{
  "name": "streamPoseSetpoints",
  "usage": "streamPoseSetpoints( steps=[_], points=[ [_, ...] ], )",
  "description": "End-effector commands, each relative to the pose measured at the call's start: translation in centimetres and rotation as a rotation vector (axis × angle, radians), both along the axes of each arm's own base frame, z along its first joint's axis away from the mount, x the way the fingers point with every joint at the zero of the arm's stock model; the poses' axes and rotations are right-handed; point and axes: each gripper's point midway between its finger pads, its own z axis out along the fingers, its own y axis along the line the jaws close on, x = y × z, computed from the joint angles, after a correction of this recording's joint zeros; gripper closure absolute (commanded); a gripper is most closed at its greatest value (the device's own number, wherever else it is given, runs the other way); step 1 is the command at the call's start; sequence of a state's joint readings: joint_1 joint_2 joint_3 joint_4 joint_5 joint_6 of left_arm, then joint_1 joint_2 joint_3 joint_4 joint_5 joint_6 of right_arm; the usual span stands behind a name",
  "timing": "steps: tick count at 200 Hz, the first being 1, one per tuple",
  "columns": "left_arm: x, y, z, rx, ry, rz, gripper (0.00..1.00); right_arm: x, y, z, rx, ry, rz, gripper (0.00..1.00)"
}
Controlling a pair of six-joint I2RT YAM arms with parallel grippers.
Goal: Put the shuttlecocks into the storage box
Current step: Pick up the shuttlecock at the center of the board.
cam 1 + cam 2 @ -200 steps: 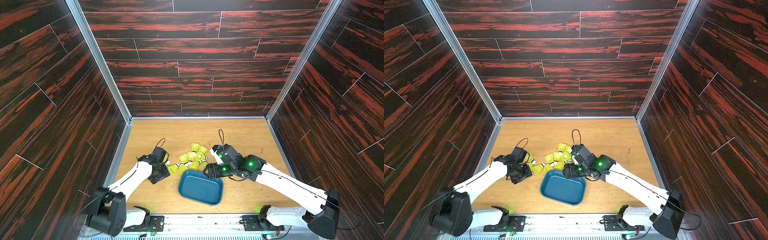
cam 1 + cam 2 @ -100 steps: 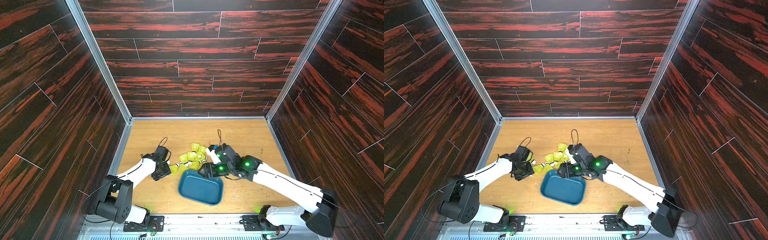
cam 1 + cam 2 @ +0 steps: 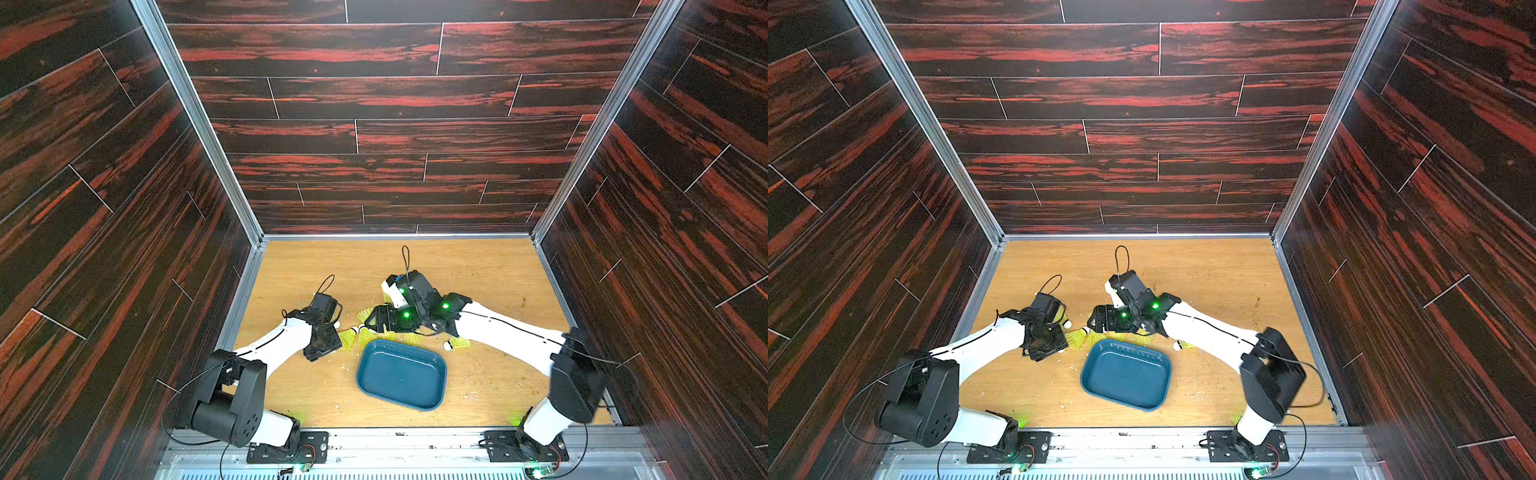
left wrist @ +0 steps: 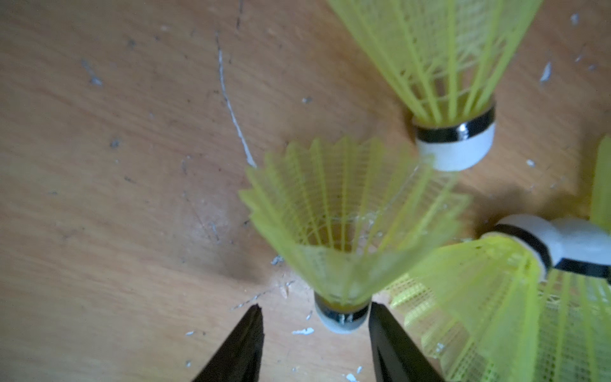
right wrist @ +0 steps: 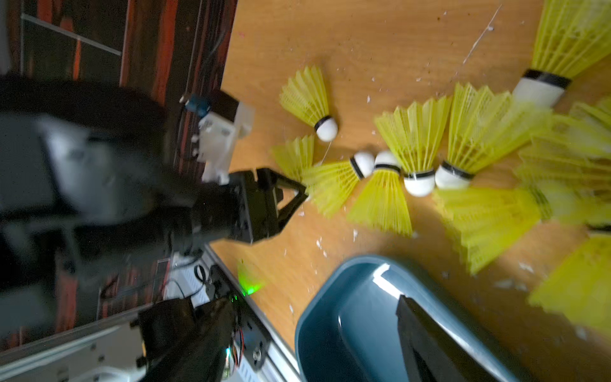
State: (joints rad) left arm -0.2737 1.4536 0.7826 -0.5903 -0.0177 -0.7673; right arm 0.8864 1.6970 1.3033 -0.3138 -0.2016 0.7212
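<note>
The shallow dark teal rectangular plastic storage box (image 3: 401,376) sits on the light wooden table (image 3: 478,270) toward the front, between the two arms and a little askew. The neon yellow-green cone-shaped plastic shuttlecocks (image 5: 383,198), each with a white rounded tip and a dark band, lie in a loose cluster on the wood just behind the box's far rim, outside it, several touching tip to skirt; a lone shuttlecock (image 3: 457,344) lies apart from them, near the box's far right corner, beside the right arm.

Over on the left, the left gripper (image 4: 314,306) is down at that end of the cluster, its black fingers parted and straddling the white tip of the end shuttlecock (image 4: 330,228); one finger (image 4: 386,334) is against the tip, the other stands off it with bare wood between, so the tip is not pinched; the skirt flares away from the fingers.

The right gripper (image 3: 371,321) hangs over the cluster by the box's far rim, fingers spread wide and holding nothing; its wrist view shows one finger (image 5: 429,347) above the box's corner. White flecks (image 4: 302,331) dot the wood.
</note>
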Motion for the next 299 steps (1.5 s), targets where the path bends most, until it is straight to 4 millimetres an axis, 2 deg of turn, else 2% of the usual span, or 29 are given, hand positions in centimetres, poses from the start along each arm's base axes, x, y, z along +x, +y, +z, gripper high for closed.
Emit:
streamPoseSetpoints(
  steps=[1, 11, 18, 59, 79, 100, 113, 146, 149, 163, 202, 229, 249, 271, 299],
  points=[
    [0.0, 0.2, -0.4, 0.019, 0.007, -0.004, 0.45, 0.7, 0.9, 0.4, 0.035, 0.007, 0.003, 0.18],
    [0.0, 0.2, -0.5, 0.017, 0.01, -0.007, 0.45, 0.8, 0.8, 0.2, 0.036, 0.011, 0.004, 0.18],
    [0.9, -0.1, -0.4, 0.005, -0.022, -0.008, 0.45, 0.8, 0.8, 0.0, 0.035, 0.017, 0.005, 0.18],
    [1.1, -0.3, -1.2, 0.003, -0.009, -0.013, 0.47, 1.0, 0.4, -0.7, 0.034, 0.032, -0.004, 0.18],
    [1.1, -0.3, -1.4, 0.004, -0.003, -0.015, 0.56, 0.9, 0.3, -0.7, 0.033, 0.034, -0.004, 0.18],
    [1.0, -0.2, -1.5, 0.009, -0.002, -0.014, 0.6, 0.9, 0.1, -0.8, 0.032, 0.037, -0.005, 0.19],
    [0.9, 0.0, -1.2, 0.016, -0.006, -0.013, 0.67, 0.8, 0.0, -1.0, 0.029, 0.04, -0.008, 0.19],
    [0.6, 0.5, 0.1, 0.035, -0.032, -0.011, 0.76, 0.7, -0.3, -0.6, 0.031, 0.034, -0.008, 0.21],
    [-0.1, 0.7, 0.1, 0.043, -0.007, -0.012, 0.78, 0.7, -0.3, -0.5, 0.032, 0.031, -0.009, 0.21],
    [-0.9, 1.1, 1.0, 0.055, -0.006, -0.013, 0.79, 0.6, -0.6, 0.2, 0.032, 0.016, -0.011, 0.21],
    [-3.5, 1.6, 5.3, 0.051, -0.036, -0.044, 0.83, -0.6, -3.1, 1.8, 0.003, -0.019, -0.027, 0.21],
    [-5.0, 0.2, 8.3, 0.007, -0.078, -0.13, 0.85, -2.7, -5.8, 1.5, -0.041, 0.001, -0.033, 0.21],
    [-6.2, -1.8, 10.0, -0.039, -0.097, -0.232, 0.86, -4.4, -8.2, 1.1, -0.082, 0.025, -0.052, 0.21],
    [-7.2, -5.1, 11.2, -0.109, -0.11, -0.361, 0.86, -5.9, -11.2, 0.8, -0.139, 0.056, -0.108, 0.22],
    [-8.2, -9.3, 11.7, -0.141, -0.102, -0.525, 0.89, -7.1, -14.3, 0.7, -0.188, 0.097, -0.218, 0.23]
  ],
)
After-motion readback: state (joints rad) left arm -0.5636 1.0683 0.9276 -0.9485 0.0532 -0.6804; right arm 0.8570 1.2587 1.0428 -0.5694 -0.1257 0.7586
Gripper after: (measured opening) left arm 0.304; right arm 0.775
